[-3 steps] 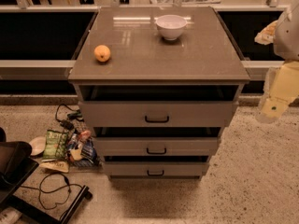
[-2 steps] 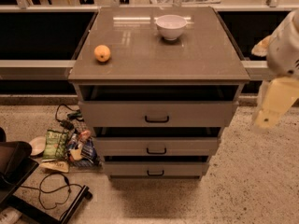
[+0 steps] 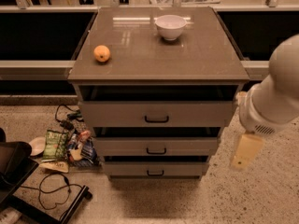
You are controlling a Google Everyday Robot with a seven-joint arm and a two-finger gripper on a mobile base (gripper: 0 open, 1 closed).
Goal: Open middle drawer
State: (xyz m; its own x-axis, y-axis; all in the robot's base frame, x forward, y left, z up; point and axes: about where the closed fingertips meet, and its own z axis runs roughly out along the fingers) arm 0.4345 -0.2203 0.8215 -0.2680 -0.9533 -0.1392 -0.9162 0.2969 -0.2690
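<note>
Careful: the middle drawer [image 3: 187, 146] sits well left of the gripper [image 3: 246, 150], whose fingers are spread wide, so swinging in too high you could hook the top drawer [image 3: 196, 114] instead.

Grey middle drawer [image 3: 187, 146] closed; gripper [image 3: 246, 151] rightward.

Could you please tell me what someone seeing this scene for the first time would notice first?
The grey three-drawer cabinet fills the centre, a round orange fruit at the left of its top and a white ceramic bowl towards the back. At the right, the robot's bulky white arm looms, its beige gripper hanging beside the cabinet, level with the grey flat-fronted middle drawer but apart from it.
</note>
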